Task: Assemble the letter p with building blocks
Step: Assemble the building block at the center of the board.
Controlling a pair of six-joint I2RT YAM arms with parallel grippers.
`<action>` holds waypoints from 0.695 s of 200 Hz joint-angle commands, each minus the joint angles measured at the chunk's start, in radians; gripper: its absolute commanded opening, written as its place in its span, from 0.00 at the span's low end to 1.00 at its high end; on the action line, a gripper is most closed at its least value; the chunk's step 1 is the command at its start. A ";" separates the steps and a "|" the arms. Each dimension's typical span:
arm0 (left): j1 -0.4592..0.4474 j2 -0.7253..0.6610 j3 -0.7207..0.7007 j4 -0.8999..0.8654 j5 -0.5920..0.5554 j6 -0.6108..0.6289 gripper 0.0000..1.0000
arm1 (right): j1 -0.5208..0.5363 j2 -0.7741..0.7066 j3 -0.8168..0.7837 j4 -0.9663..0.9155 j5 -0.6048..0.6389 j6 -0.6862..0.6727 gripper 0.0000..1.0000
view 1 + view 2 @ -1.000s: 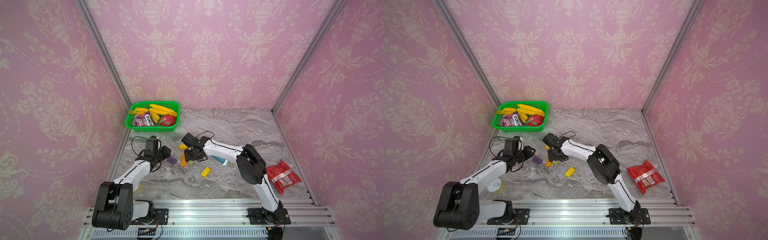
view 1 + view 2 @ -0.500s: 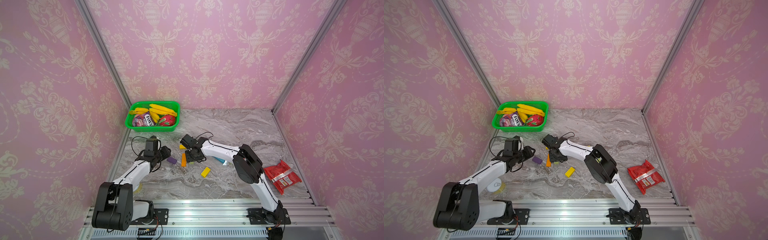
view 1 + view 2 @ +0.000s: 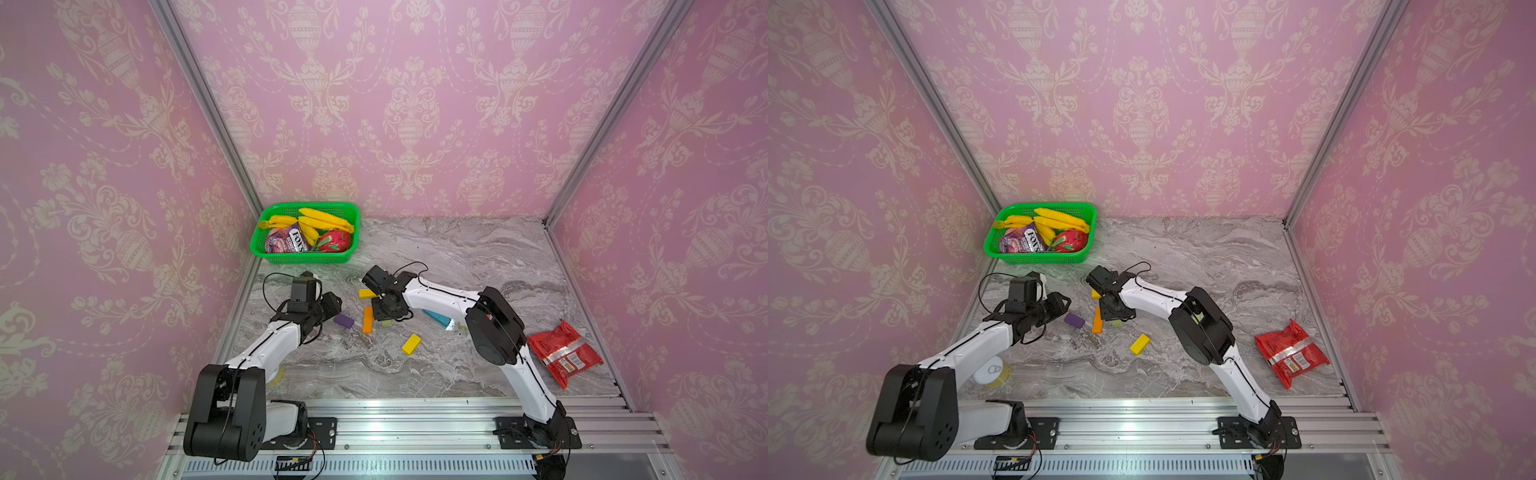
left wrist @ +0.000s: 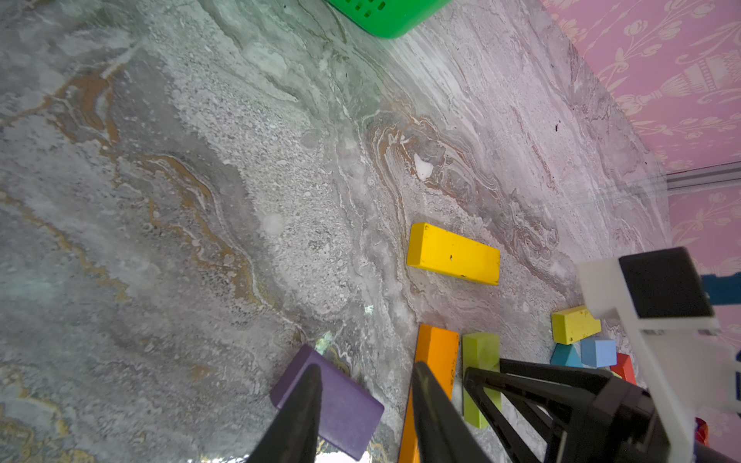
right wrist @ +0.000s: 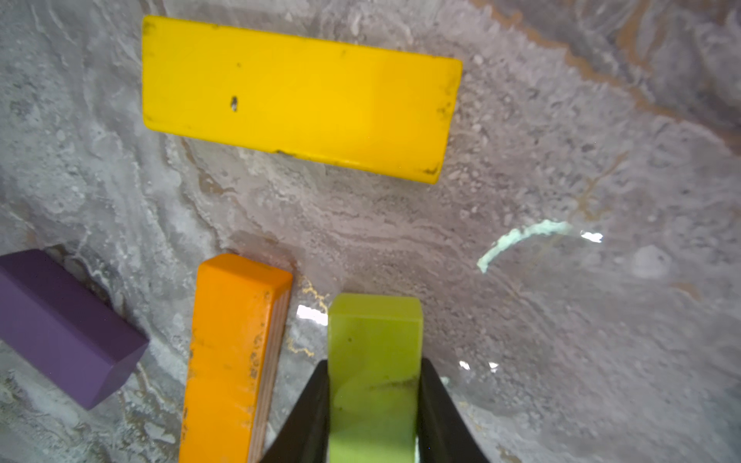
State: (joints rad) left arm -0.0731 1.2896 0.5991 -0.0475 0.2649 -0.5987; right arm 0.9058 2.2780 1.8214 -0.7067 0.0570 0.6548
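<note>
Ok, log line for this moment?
right gripper: shut on lime green block | left gripper: open, empty, near purple block | letter: not yet formed

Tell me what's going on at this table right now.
Block-letter building is under way on the marble table. The right pincer is closed on the lime green block, alongside the orange block and near a yellow block. The left pincer hovers open over the purple block. The letter is not formed yet.
</note>
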 commanded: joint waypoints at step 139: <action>0.010 0.016 -0.001 -0.005 0.032 0.027 0.40 | -0.020 0.118 0.128 -0.059 0.038 -0.004 0.21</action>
State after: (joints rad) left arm -0.0731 1.2903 0.5991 -0.0471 0.2687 -0.5915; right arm 0.8879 2.3528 1.9488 -0.7414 0.0612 0.6365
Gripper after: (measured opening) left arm 0.405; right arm 0.346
